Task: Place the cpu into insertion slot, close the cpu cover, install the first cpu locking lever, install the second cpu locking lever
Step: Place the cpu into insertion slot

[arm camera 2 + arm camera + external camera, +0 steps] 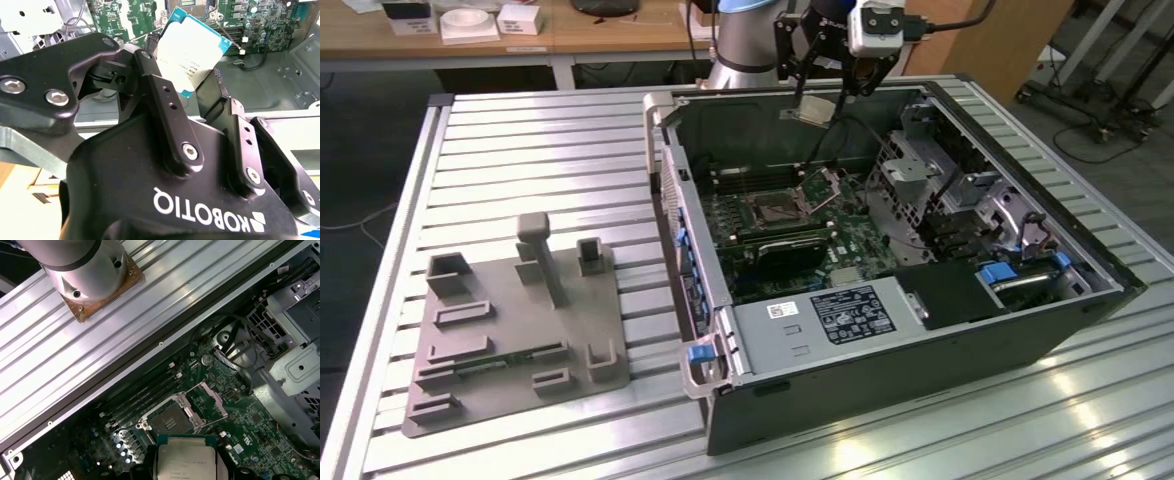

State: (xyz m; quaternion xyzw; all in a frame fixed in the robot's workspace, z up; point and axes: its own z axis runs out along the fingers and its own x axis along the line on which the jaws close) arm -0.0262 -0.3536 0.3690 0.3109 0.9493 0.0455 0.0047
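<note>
My gripper (827, 92) hangs over the far end of the open computer case, shut on the cpu (811, 110), which it holds tilted in the air. In the second wrist view the cpu (192, 47) shows its silvery face and blue-green rim between the two black fingers (150, 65). Below it on the green board, the insertion slot (171, 419) lies bare with a dark centre, and the cpu (185, 460) hovers well above the board. The cpu cover (210, 400) stands swung up from the slot's edge. From the exterior view, slot (767, 210) and raised cover (826, 183) sit mid-board.
The case (1067, 310) lies on its side on a slatted metal table (520, 140). A silver-grey label-bearing box (854, 312) fills its near end, and metal drive cages (947, 180) line the exterior view's right. A grey fixture plate (507, 330) lies at the left.
</note>
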